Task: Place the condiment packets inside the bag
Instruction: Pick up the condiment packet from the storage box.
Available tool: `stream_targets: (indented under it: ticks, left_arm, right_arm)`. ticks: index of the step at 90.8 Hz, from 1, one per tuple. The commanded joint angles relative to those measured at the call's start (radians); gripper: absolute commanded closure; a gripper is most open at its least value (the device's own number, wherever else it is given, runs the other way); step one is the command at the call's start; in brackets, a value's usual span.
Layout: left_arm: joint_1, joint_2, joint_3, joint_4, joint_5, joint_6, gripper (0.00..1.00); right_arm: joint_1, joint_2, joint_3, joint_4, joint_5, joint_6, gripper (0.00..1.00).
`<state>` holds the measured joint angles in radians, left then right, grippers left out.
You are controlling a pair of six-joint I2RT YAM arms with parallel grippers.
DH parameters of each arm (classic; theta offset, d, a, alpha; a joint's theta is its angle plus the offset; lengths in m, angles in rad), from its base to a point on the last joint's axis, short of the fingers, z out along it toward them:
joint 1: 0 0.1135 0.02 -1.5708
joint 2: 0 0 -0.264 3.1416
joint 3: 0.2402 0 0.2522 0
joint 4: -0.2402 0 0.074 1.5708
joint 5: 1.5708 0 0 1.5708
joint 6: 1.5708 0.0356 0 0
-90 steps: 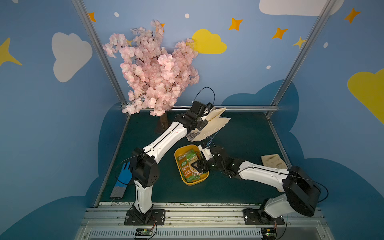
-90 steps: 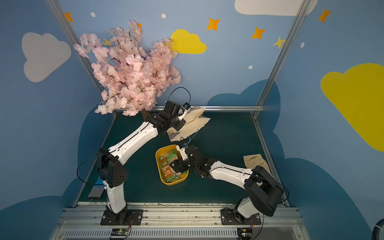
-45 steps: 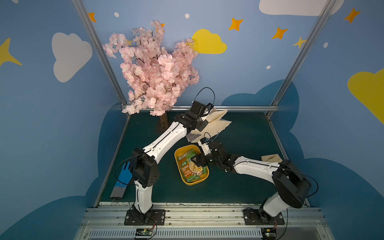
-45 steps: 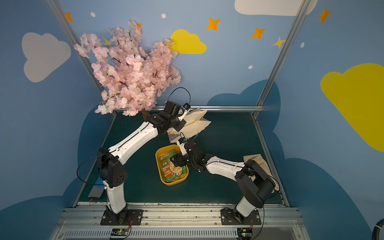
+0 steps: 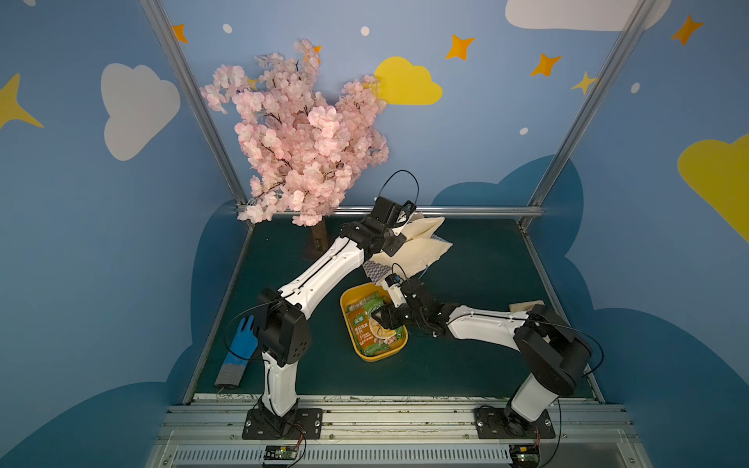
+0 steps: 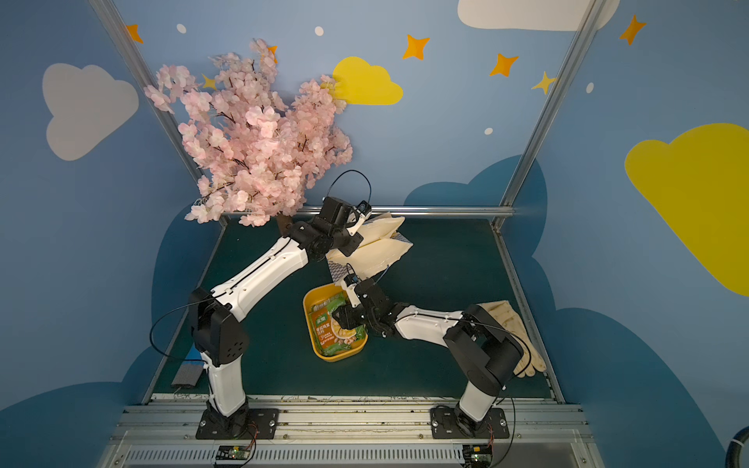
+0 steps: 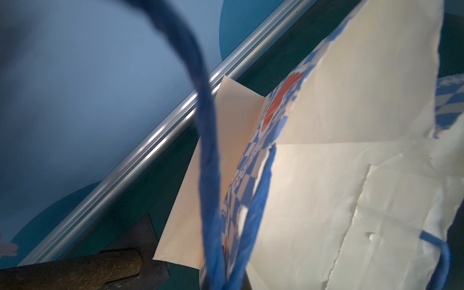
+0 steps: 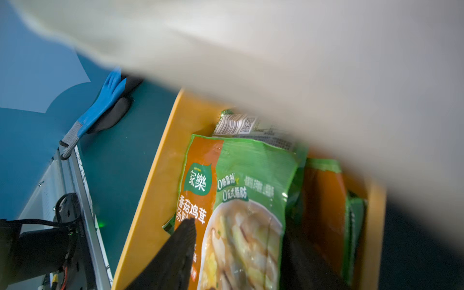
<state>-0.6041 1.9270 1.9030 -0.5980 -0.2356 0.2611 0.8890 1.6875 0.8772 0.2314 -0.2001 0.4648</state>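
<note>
Two overhead views, two close wrist views.
Both top views look down from the front over the whole surface; the left wrist view sits close against the bag, the right wrist view close over the yellow tray.

**Tray crowded, right side open**

The bag and left arm crowd the yellow tray at its far end. A cherry tree fills the far-left corner. Bare mat lies right of the bag.

Condiment packets in tray; bag behind
</note>
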Motion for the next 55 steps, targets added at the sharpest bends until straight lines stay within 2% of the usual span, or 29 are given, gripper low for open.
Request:
stream_targets:
  ticks: [1, 13, 21, 31, 55]
  left_arm:
    - [0.004, -0.034, -0.008, -0.004, 0.012, -0.014, 0.97]
    - [0.003, -0.040, -0.013, -0.006, 0.013, -0.021, 0.97]
    - [0.004, -0.047, -0.014, -0.008, 0.014, -0.023, 0.97]
    - [0.003, -0.052, -0.015, -0.009, 0.012, -0.025, 0.97]
    - [0.002, -0.051, 0.013, -0.038, 0.055, -0.081, 0.97]
  right_arm:
    - [0.008, -0.048, -0.033, 0.039, -0.035, 0.033, 0.57]
    - [0.009, -0.076, -0.035, 0.043, -0.040, 0.051, 0.79]
    - [0.009, -0.112, -0.040, 0.028, -0.038, 0.055, 1.00]
    - [0.013, -0.216, -0.076, 0.006, -0.012, 0.055, 1.00]
    - [0.014, -0.673, -0.158, -0.180, 0.067, 0.028, 1.00]
